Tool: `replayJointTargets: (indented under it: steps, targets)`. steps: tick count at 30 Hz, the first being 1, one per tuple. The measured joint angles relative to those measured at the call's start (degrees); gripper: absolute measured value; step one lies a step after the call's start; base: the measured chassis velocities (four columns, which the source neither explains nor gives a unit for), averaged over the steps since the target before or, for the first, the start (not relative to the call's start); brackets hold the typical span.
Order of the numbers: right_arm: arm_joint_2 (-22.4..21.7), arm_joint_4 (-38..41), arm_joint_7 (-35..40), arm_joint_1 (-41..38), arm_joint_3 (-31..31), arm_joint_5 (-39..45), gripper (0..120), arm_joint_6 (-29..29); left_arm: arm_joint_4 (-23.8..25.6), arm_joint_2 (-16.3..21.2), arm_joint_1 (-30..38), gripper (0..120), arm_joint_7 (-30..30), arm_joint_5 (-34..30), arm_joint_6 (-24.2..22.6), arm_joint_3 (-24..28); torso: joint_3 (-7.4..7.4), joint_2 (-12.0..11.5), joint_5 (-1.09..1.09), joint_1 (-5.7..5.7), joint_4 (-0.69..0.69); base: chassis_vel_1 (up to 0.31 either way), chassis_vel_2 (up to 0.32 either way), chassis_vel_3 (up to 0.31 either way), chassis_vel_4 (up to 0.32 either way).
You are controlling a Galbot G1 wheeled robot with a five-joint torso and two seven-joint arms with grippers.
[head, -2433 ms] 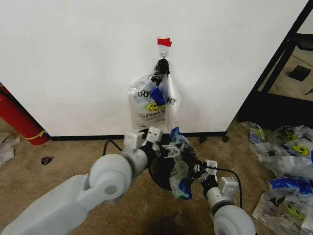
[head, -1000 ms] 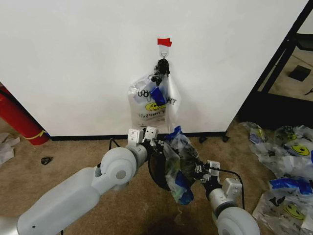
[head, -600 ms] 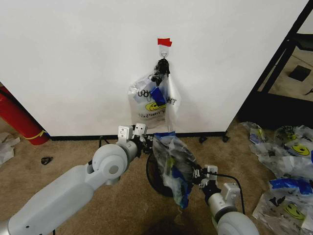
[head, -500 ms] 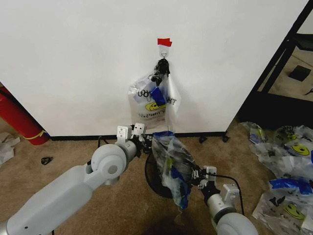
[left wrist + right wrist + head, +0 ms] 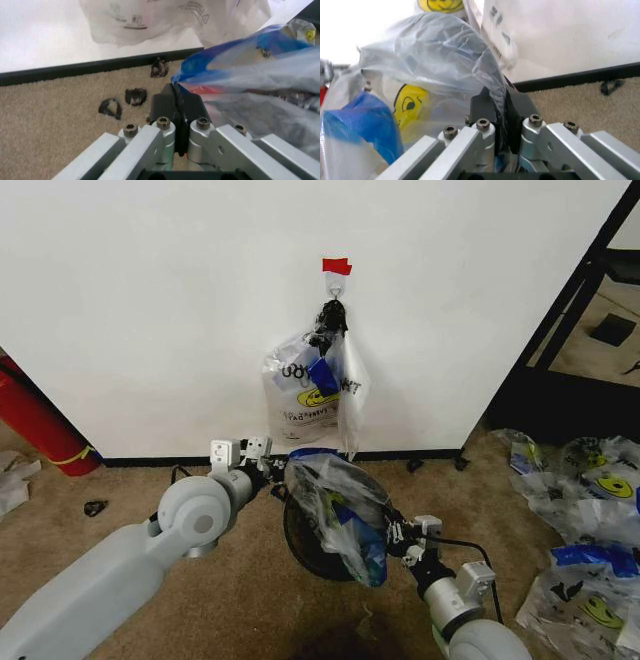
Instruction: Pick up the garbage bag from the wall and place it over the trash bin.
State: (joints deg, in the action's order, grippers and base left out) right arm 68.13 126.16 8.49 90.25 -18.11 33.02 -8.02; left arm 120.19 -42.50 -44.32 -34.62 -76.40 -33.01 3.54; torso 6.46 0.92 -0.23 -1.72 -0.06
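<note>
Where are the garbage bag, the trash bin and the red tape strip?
garbage bag (image 5: 335, 500), head view, its stretched middle.
trash bin (image 5: 300, 542), head view, its black mesh wall.
red tape strip (image 5: 336, 266), head view, its middle.

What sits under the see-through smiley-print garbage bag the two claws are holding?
The round black wire-mesh trash bin sits under the thin see-through garbage bag, which the left claw and right claw hold stretched across it. The bag covers most of the bin's rim; its base is hidden.

Your robot has two smooth pale-grey arms with round joints, silver screw-studded wrist brackets, black jaws and thin black cables.
</note>
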Motion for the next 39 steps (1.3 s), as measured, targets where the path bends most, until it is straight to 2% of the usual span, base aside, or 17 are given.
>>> replayJointTargets:
  steps: [7,9,15,20,21,22,25,29,31,32,33,34,35,38,39]
  targets:
    - [0.13,0.61,-0.29,-0.99,-1.35,6.11,1,0.53,1.9,1.65,-5.52,0,1.41,0.03,0.09,-3.31,0.0,0.0,0.01,0.0,0.03,0.0,0.0,0.0,0.0]
    - [0.35,1.28,-0.11,-0.98,-2.47,10.58,1,0.27,2.75,1.83,-7.81,0,2.37,0.27,0.22,-4.58,0.0,0.0,0.0,0.0,0.0,0.0,0.0,0.0,0.0]
    - [0.65,1.05,0.63,-0.91,-2.96,11.41,1,-0.29,4.41,1.33,-10.2,0,3.01,0.6,0.39,-7.09,0.0,0.0,0.0,0.0,0.01,0.0,0.0,0.0,0.0]
    - [0.97,0.13,1.21,-0.92,-2.71,10.09,1,-0.41,6.5,1.6,-10.8,18,2.76,2.97,1.34,-8.88,0.0,0.0,0.0,0.0,0.0,0.0,0.0,0.0,0.0]
    - [1.05,-0.09,1.33,-1.0,-2.64,9.94,1,-0.42,7.3,1.87,-11.28,25,2.69,3.31,1.46,-9.48,0.0,0.0,0.01,0.0,0.0,0.0,0.0,0.0,0.0]
    - [1.05,-0.09,1.33,-1.0,-2.64,9.94,1,-0.42,7.3,1.87,-11.28,25,2.69,3.31,1.46,-9.48,0.0,0.0,0.01,0.0,0.0,0.0,0.0,0.0,0.0]
    - [1.26,-0.33,1.57,-1.16,-2.6,9.74,1,-0.44,8.81,2.47,-12.97,36,2.22,4.8,1.8,-10.37,0.0,0.0,0.0,0.0,0.01,0.0,0.0,0.0,0.0]
    - [1.52,-0.84,2.04,-1.37,-2.75,9.72,1,-0.5,13.58,3.07,-16.59,60,2.87,10.86,3.56,-10.56,0.0,0.0,0.0,0.0,0.02,0.0,0.0,0.0,0.0]
    - [1.56,-1.03,2.15,-1.4,-2.76,9.7,1,-0.51,14.88,3.22,-17.15,63,3.47,12.05,3.95,-10.32,0.0,0.0,0.0,0.0,0.01,0.0,0.0,0.0,0.0]
    - [1.67,-1.48,2.34,-1.56,-2.68,9.34,1,-0.57,18.19,3.76,-17.82,71,5.4,14.8,4.5,-9.06,0.0,0.0,0.0,0.0,0.01,0.0,0.0,0.0,0.0]
    - [1.69,-1.55,2.38,-1.59,-2.64,9.26,1,-0.58,18.9,3.92,-17.84,73,5.86,15.24,4.53,-8.7,0.0,0.0,0.0,0.0,0.01,0.0,0.0,0.0,0.0]
    - [1.96,-1.93,2.6,-1.82,-2.26,8.51,1,-0.67,21.7,4.9,-17.15,79,8.22,16.44,4.32,-6.6,0.0,0.0,0.01,0.0,0.01,0.0,0.0,0.0,0.0]
    - [2.0,-1.97,2.64,-1.83,-2.21,8.39,1,-0.68,22.0,5.06,-16.87,79,8.59,16.51,4.25,-6.19,0.0,0.0,0.01,0.0,0.02,0.0,0.0,0.0,0.0]
    - [2.32,-2.0,2.77,-1.77,-1.68,6.89,1,-0.83,22.3,6.7,-9.24,94,12.34,16.1,2.93,1.32,0.0,0.0,0.01,0.0,0.0,0.0,0.0,0.0,0.0]
    - [2.32,-2.0,2.77,-1.77,-1.68,6.89,1,-0.83,22.3,6.7,-9.24,94,12.34,16.1,2.93,1.32,0.0,0.0,0.01,0.0,0.0,0.0,0.0,0.0,0.0]
